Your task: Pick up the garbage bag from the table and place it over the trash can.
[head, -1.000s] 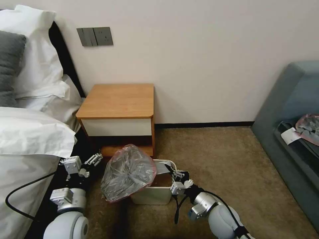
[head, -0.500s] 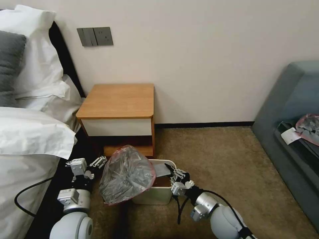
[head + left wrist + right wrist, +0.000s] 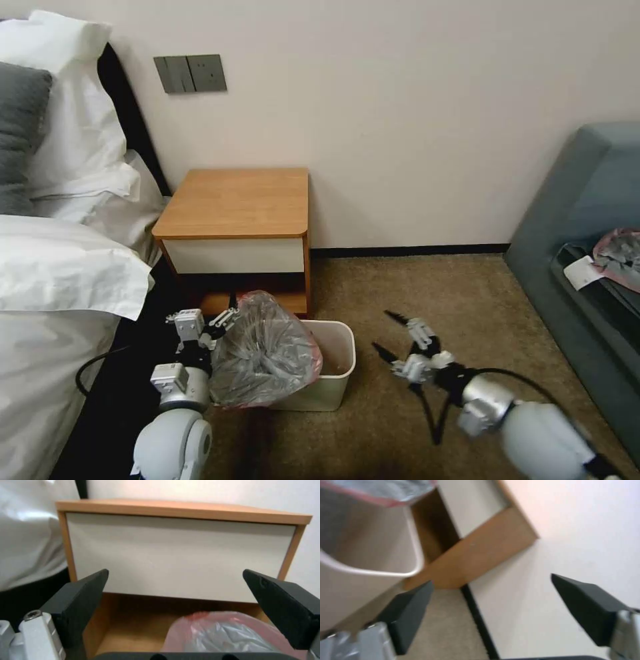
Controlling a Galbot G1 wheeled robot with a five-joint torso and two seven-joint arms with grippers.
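Head view, item: garbage bag (image 3: pixel 267 360), draped over near-left part of trash can (image 3: pixel 337 373), not seated on rim. Left gripper (image 3: pixel 217 320) spread wide, beside bag. Right gripper (image 3: pixel 393 333) wide, empty, apart from can.

1. Both arms are chunky rounded white shells with silver metal wrist collars.
2. Left claw (image 3: pixel 215 321) and right claw (image 3: pixel 393 331) have white bodies with flat black wedge fingers (image 3: pixel 80 600).
3. Black cable loops off each wrist, plus a small silver screw (image 3: pixel 32 615).
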